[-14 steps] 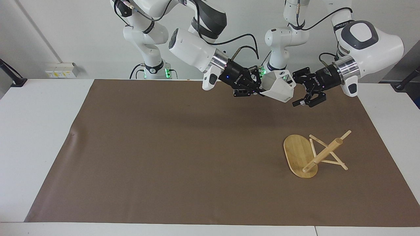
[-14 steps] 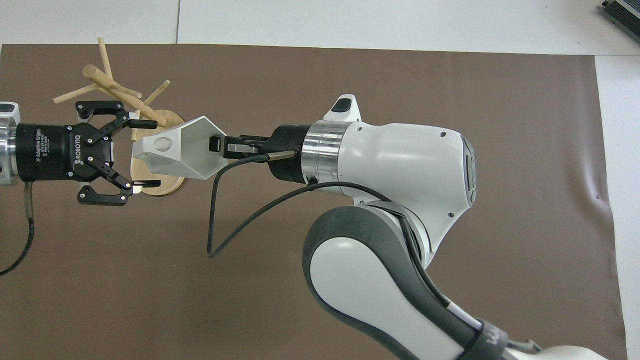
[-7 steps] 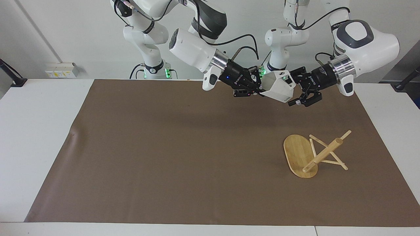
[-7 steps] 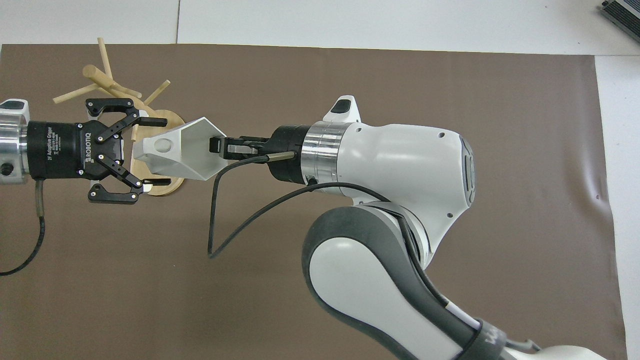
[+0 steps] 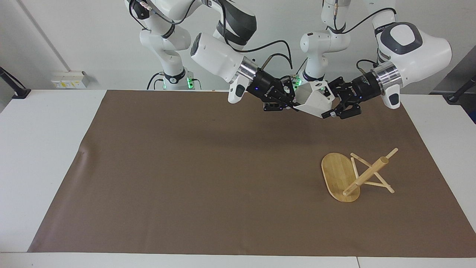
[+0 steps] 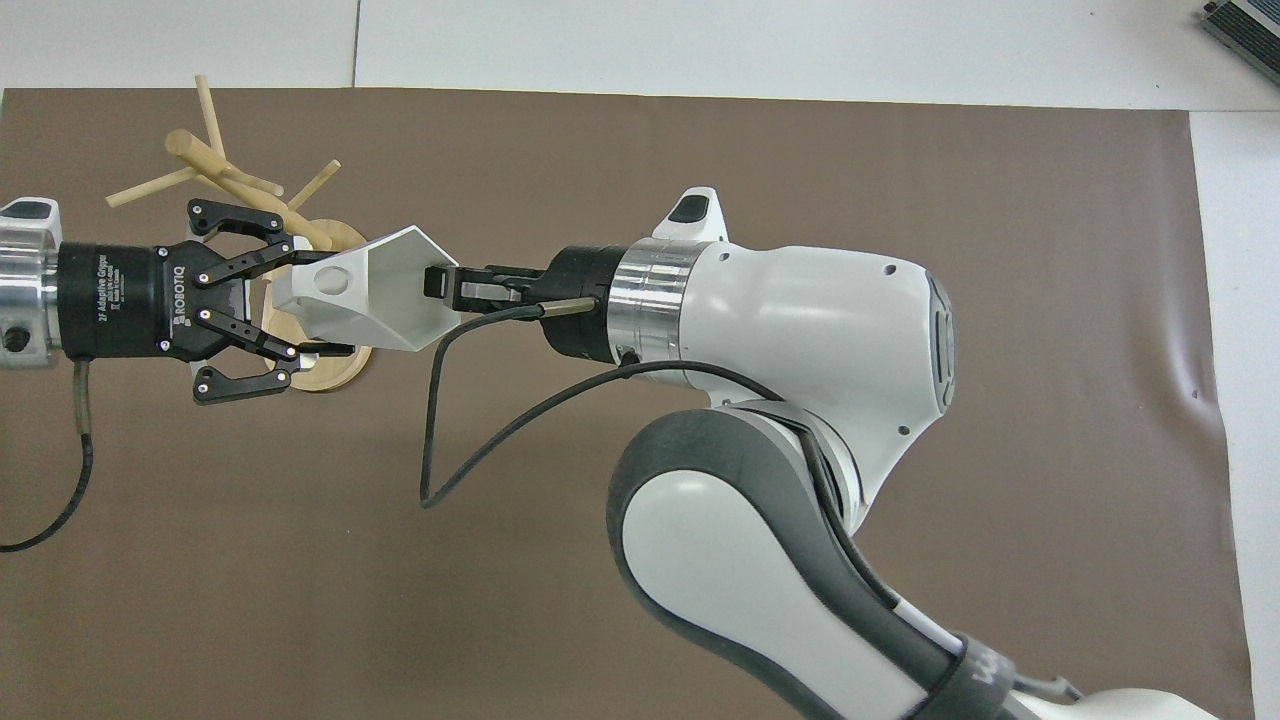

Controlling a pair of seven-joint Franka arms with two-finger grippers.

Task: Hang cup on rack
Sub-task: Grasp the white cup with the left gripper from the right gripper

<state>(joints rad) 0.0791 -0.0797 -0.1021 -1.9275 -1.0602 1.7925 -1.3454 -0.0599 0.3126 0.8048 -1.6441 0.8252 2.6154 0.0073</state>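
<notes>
- On the left gripper (image 6: 300,305) the body reads "ROBOTIQ" and "2F Adaptive Gripper"; smaller print below is too fine to read. Its fingers (image 6: 325,349) are pinched onto the closed bottom end of the cup (image 6: 365,300), one on each side.
- The cup is a white faceted mug, held up in the air between the two grippers, tipped on its side with its open mouth toward the right arm. Nothing shows inside it except one of the right gripper's fingers. Faint grey writing on its lower wall in the facing view cannot be read.
- The right gripper (image 6: 440,287) has its fingers (image 6: 437,281) pressed together on the cup's rim, one inside the mouth. Its body also carries white "ROBOTIQ" lettering in the facing view.
- The rack (image 5: 366,175) stands upright on the brown mat (image 5: 186,178) covering the desk (image 5: 44,149), toward the left arm's end and farther from the robots than the cup; its oval base lies flat and the post and pegs rise above the mat.
</notes>
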